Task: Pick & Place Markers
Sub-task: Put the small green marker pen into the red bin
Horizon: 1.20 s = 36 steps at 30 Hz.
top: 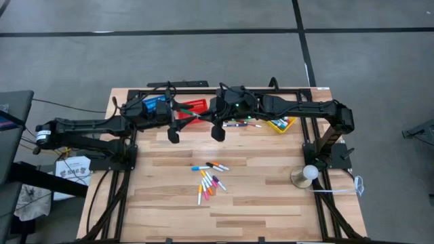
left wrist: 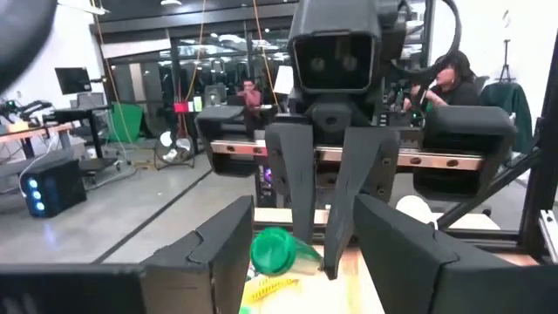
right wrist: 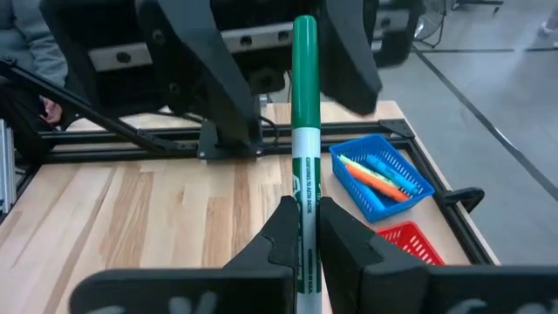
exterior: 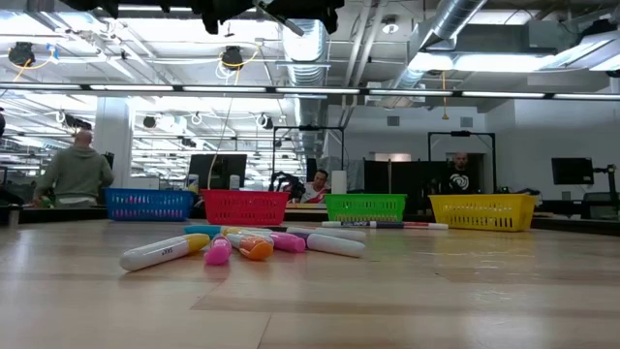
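Behind the wooden table [top: 271, 203] a workshop runs back under pipes and strip lights, with people at desks. Along the table's far edge stand four mesh baskets: blue [exterior: 148, 204], red [exterior: 245, 206], green [exterior: 365, 206] and yellow [exterior: 481, 210].

My right gripper [right wrist: 301, 228] is pressed together on a green marker [right wrist: 304, 113], white barrel in the pinch and green cap pointing away, held high over the far middle of the table. My left gripper [left wrist: 301, 257] faces it with fingers partly open; from its wrist I see the green cap end-on [left wrist: 273, 250] between my left fingers.

The remaining markers [top: 209, 180] lie in a loose heap mid-table, and a few more lie in front of the green basket [top: 243, 123].

This looks to me like a handover, and that is the risk: my right grip sits far down the barrel, so the marker could pivot when the left closes. If the right lets go before the left has it, the marker drops and rolls
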### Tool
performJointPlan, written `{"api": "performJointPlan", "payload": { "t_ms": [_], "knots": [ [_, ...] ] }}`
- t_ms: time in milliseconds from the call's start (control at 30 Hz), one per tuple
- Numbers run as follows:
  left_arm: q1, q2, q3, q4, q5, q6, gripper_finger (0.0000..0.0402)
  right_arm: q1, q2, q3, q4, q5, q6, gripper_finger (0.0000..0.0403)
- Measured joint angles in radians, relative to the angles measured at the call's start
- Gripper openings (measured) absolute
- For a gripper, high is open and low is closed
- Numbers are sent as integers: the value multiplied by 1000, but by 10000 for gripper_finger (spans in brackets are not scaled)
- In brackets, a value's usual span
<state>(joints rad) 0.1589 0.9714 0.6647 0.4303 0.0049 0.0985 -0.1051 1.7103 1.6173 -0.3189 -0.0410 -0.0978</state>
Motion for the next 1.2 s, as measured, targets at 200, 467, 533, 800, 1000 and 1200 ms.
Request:
{"api": "performJointPlan", "payload": {
  "t_ms": [200,467,533,800,1000,1200],
  "knots": [
    [0,36,0,32,0,-29,198,0,0,0,15,0,-8,17],
    [0,47,0,75,0,-79,198,0,0,0,24,16,-16,19],
    [0,47,0,78,0,-81,194,0,0,0,30,16,-16,18],
    [0,47,0,92,0,-82,130,0,0,0,58,16,-19,19],
    [0,47,0,109,-1,-82,58,0,0,0,64,15,-19,17],
    [-1,46,0,113,5,-88,34,0,0,-1,65,13,-26,20]
  ]
}}
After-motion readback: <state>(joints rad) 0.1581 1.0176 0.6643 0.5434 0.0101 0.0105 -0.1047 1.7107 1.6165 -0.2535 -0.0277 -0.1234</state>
